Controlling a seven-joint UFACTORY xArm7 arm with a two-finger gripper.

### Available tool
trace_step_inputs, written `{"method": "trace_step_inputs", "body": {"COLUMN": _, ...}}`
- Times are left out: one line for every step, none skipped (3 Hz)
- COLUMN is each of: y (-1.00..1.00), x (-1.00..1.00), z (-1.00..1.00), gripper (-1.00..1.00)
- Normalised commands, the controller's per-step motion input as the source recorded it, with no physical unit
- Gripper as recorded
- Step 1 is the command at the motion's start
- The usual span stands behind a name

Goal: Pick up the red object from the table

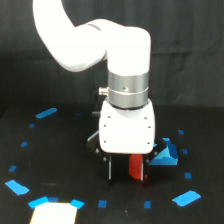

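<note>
Black table [60, 165]; fingers [111, 167] flank red object [136, 167]; no legible writing.

The red object [136, 166] sits on the table [60, 165] between the end effector [128, 169] fingers.

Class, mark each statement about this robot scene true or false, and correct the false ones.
1. The red object sits between the gripper fingers. True.
2. The blue square piece lies on the exterior view's left of the gripper. False: it lies on the right.
3. The table is white. False: it is black with blue tape marks.
4. A pale patch shows at the table's near edge. True.
</note>
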Motion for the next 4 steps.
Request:
{"method": "trace_step_inputs", "body": {"y": 0.75, "x": 0.12, "z": -0.25, "gripper": -1.0}}
{"method": "trace_step_inputs", "body": {"y": 0.18, "x": -0.5, "z": -0.35, "gripper": 0.8}}
{"method": "trace_step_inputs", "body": {"y": -0.3, "x": -0.73, "z": -0.46, "gripper": 1.0}}
{"method": "trace_step_inputs", "body": {"y": 0.22, "x": -0.84, "z": -0.23, "gripper": 0.88}}
